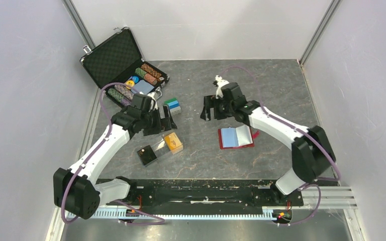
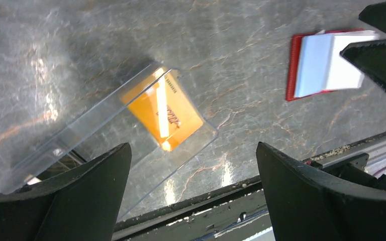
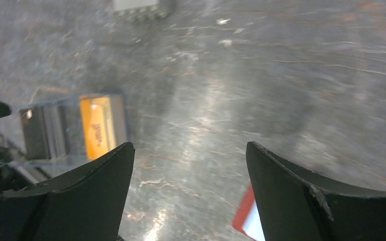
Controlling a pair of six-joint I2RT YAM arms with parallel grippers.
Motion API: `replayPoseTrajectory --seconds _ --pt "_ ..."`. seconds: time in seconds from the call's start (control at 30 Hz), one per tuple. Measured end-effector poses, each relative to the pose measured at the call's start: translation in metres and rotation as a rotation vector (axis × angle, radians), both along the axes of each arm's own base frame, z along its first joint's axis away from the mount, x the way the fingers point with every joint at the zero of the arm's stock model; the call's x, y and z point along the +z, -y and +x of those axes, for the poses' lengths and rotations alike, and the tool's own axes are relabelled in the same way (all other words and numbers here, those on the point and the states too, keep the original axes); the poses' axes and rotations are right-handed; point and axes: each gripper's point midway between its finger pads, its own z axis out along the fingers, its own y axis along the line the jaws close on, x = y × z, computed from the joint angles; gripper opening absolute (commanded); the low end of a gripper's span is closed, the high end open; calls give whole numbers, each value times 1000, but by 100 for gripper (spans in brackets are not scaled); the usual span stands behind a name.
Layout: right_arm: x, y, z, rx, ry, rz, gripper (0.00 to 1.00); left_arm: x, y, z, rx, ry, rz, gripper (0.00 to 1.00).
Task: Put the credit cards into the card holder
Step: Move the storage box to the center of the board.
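Grey stone-patterned table carries everything. In its far-left corner lies a black chip case, lid raised and lined with foam, with rows of striped poker chips in its tray.

The left gripper hangs over the left-middle of the table, just on the near side of the chip case. Its jaws are spread wide with nothing between them. The right gripper hangs near the table's centre, also spread wide and holding nothing. Its wrist view is smeared.

The card holder, red, lies opened flat right of centre, towards the near edge, just beside the right arm. A pale grey-blue card rests on its left half, and a lighter flap stands up on the right.

A clear plastic box lies left of centre, nearer the near edge, below the left gripper. Inside it is the orange-gold stack of credit cards, at the end closest to the card holder and well apart from it.

A small black square stack sits inside the clear box's near-left end. A small green-and-blue stack stands just beside the chip case's near-right corner.
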Motion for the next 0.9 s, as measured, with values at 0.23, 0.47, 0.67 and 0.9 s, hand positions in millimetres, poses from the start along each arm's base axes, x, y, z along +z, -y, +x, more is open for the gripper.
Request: replayPoseTrajectory --seconds 0.23,0.47,0.67,0.9 --pt "-29 -82 -28 281 -162 99 76 -34 -13 -22 108 -139 31 96" --pt "-35 -112 -54 455 -244 138 65 -59 -8 -21 171 -198 -2 84" --pt "-36 -115 -72 537 -302 187 50 -85 -3 -13 193 -236 -6 78" --pt "-55 -117 -84 579 -390 209 46 -104 12 3 163 -303 -10 76"
